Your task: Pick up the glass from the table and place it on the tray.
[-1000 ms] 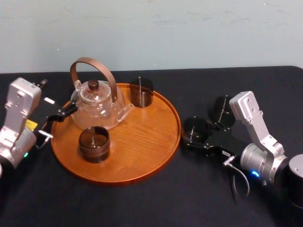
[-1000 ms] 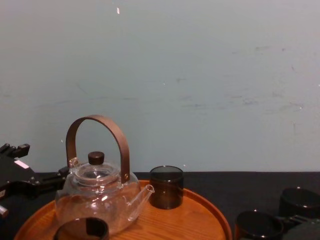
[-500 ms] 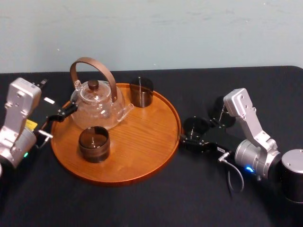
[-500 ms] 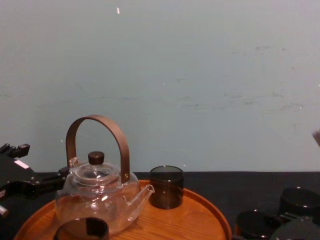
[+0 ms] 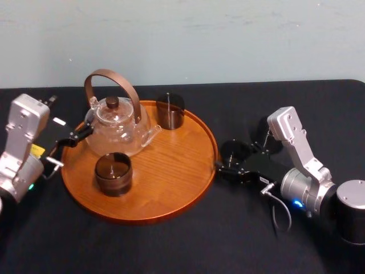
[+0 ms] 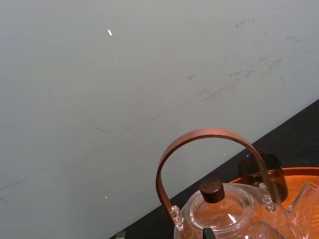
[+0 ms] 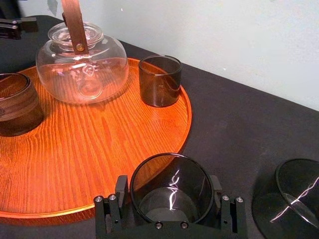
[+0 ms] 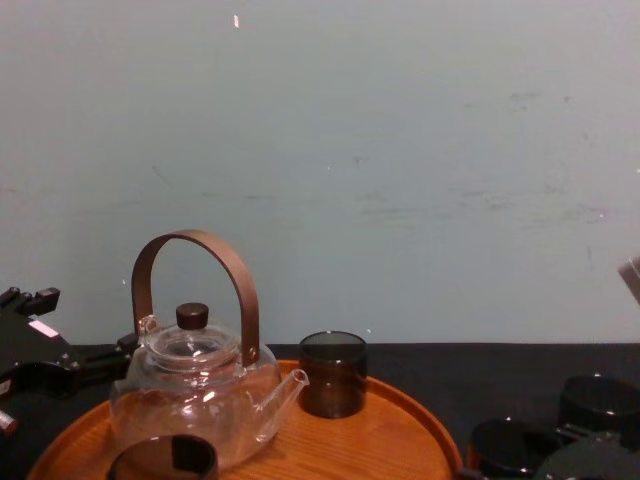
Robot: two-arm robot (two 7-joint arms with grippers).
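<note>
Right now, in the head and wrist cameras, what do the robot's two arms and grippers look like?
The left arm and right arm have silver-grey boxy links ending in black grippers. The left gripper carries a white label and a yellow sticker behind it. The right gripper has a square black frame with small screws, a light grey cable looping under the wrist, and a blue light.

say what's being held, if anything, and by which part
The dark smoked cylindrical glass sits inside the right pincer, flanked at its side wall; a firm grip cannot be told. Left pincer rests by the clear glass teapot.
</note>
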